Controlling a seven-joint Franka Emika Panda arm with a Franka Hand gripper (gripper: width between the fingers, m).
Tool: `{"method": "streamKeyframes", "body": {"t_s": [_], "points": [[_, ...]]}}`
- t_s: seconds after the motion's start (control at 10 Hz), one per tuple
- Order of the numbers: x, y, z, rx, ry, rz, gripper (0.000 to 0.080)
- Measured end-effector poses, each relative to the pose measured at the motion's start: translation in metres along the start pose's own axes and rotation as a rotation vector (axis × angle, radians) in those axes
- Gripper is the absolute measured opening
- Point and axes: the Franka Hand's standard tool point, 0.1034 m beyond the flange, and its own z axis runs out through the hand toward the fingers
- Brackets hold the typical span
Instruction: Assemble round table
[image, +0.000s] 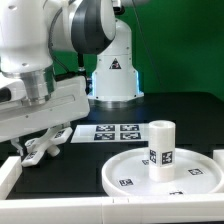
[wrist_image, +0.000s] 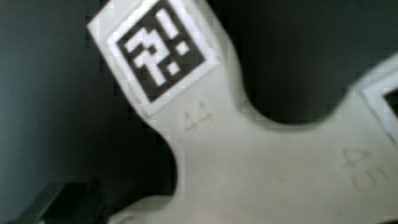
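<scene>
Black table is carrying the disc, post upright on it. Fingers are hovering at the foot, exterior view's left; they are apart. I am planning a centred grip.

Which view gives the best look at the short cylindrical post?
The exterior view: the post stands upright on the round disc, seen whole, with its tag facing the camera. The wrist view shows none of it, only a close-up of the cross-shaped foot piece.
</scene>
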Motion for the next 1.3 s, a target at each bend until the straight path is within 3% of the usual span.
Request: {"method": "streamKeyframes", "body": {"t_s": [0.1,0.2,0.3,0.7,0.8,0.9,1.0,1.1,1.3], "points": [[0.002,0.003,-0.005,-0.008,0.009,0.001,0.0626],[0.003,0.003,-0.012,-0.015,0.018,0.002,0.0448],[0.003,0.004,-0.016,-0.019,0.023,0.003,0.0358],[0.007,0.002,-0.024,-0.025,0.031,0.0,0.0352],[0.012,0.002,-0.032,-0.041,0.048,-0.002,0.0297],[0.017,0.002,-0.041,-0.058,0.066,0.005,0.0181],[0.023,-0.003,-0.05,-0.066,0.078,0.013,0.0181],[0.033,-0.011,-0.061,-0.074,0.091,0.031,0.0121],[0.057,-0.025,-0.092,-0.094,0.128,0.04,0.0117]]}}
